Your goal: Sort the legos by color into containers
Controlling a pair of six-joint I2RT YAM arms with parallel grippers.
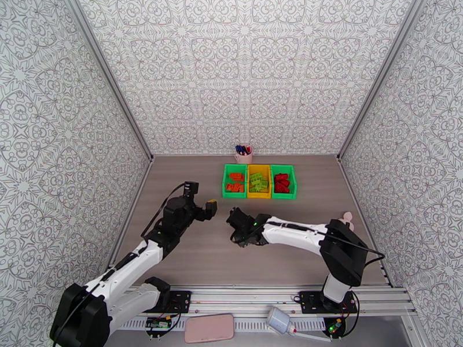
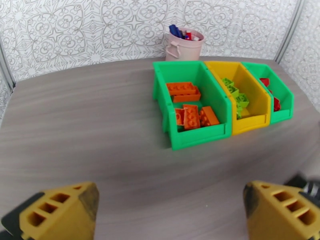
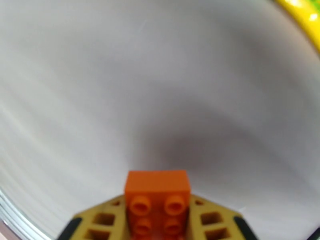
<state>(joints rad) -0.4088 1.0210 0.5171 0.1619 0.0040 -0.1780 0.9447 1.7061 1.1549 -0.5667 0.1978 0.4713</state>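
While the right end effector [image 3: 157,211] clenches it, the orange lego [image 3: 157,189] sits between the jaws.

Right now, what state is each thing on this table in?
left end effector: open, empty.
right end effector: shut on an orange brick.
left green bin: upright, holding orange bricks.
yellow bin: upright, holding light green bricks.
right green bin: upright, holding red bricks.
pink pen cup: upright, pens inside.
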